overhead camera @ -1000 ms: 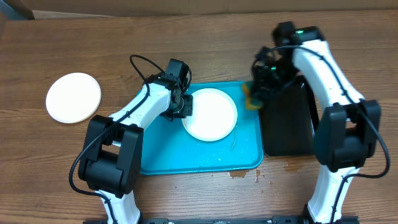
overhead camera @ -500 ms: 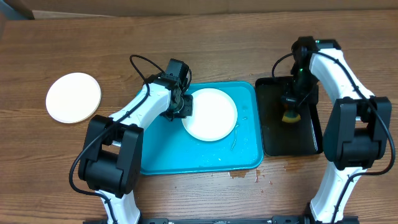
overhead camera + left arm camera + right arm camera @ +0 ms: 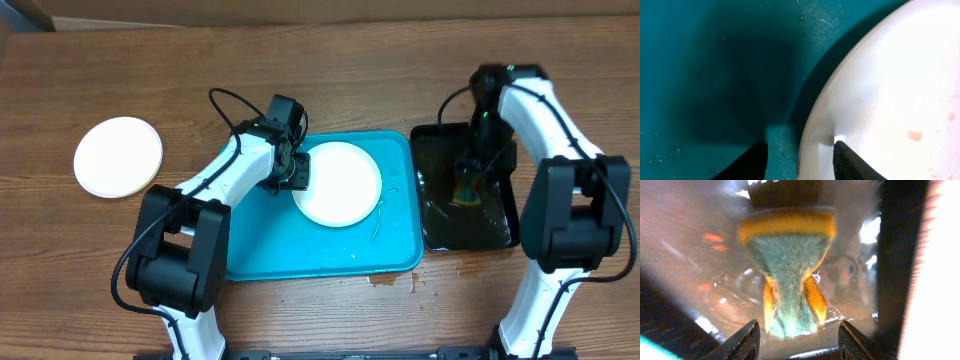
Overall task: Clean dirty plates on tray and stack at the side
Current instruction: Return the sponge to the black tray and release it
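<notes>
Swinging away from the tray (image 3: 300, 255), the right gripper (image 3: 468, 178) is now releasing the sponge (image 3: 466, 192) into the black tray (image 3: 430, 235) at right of frame. One plate (image 3: 340, 185) is lying mid-tray; a second plate (image 3: 118, 157) is sitting far left.

Left wrist: the left gripper (image 3: 799, 148) is standing part-open astride the plate's rim, gripping nothing.

Right wrist: the jaws are spreading clear of the wet sponge and letting it go.
</notes>
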{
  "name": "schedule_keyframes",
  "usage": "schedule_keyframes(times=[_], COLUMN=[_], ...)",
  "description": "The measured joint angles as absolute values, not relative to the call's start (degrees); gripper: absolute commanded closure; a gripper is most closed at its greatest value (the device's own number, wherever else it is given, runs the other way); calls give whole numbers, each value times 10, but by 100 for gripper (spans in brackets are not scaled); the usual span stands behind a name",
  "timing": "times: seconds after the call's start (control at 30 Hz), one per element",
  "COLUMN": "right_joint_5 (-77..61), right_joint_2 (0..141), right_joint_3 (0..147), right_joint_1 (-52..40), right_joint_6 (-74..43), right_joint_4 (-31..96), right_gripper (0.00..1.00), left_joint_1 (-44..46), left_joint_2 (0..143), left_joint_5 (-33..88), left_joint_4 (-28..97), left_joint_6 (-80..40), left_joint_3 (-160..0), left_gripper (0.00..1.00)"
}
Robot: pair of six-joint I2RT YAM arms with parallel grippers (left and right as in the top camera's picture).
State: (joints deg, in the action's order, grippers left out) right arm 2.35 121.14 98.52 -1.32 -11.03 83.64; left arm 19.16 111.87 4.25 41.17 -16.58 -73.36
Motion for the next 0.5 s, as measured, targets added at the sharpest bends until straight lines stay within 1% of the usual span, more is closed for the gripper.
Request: schedule_keyframes(times=[0.13,0.17,0.2,0.23,0.5], right_joint_5=[23,23,23,23,26], right_joint_2=[1211,1211,1211,1211,1210], right_joint_3=[1106,1135,1155,1170,1184], right_joint_1=[12,24,36,51,165], right_joint_6=[-108,-111,-113,-117,-118], right_joint_4=[866,868,867,866,867], right_gripper=[32,26,11,0,0], left_joint_1=[192,192,192,192,192], left_joint_2=[1119,1119,1119,1119,1119], left_joint_5=[43,43,43,43,43], left_joint_4=[416,415,416,417,420], left_joint_6=[-166,-166,-166,-166,-166], left_joint_3=[-734,-734,-734,-734,-734], left_gripper=[54,54,55,55,62])
